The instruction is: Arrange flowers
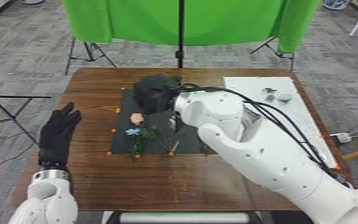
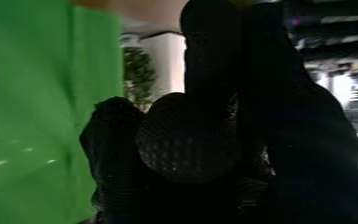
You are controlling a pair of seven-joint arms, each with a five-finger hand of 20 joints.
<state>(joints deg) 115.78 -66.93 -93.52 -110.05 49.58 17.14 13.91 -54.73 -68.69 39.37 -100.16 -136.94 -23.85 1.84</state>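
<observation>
From where I'm standing, the arranging looks barely begun, if I judge by what lies loose. A pink flower rests toward the left side of the dark mat on the brown counter, and a blue flower lies just nearer than it. Some green stems trail toward the mat's near edge, with a few thin stalks to their right. None of these stands upright in anything, so they would all count as work left to do.

Over on the right, on the white sheet, sits a small pale greenish thing that I'd guess is the vase. A little dark sprig or bloom is just to its left; I can't tell whether that belongs to the arrangement, so I wouldn't swear that anything at all is finished.

The right hand is over the far left part of the mat, beyond the pink flower. Whether it's open, closed or gripping something, I honestly can't tell. The left hand is open and empty, out along the counter's left side, well apart from the vase.
</observation>
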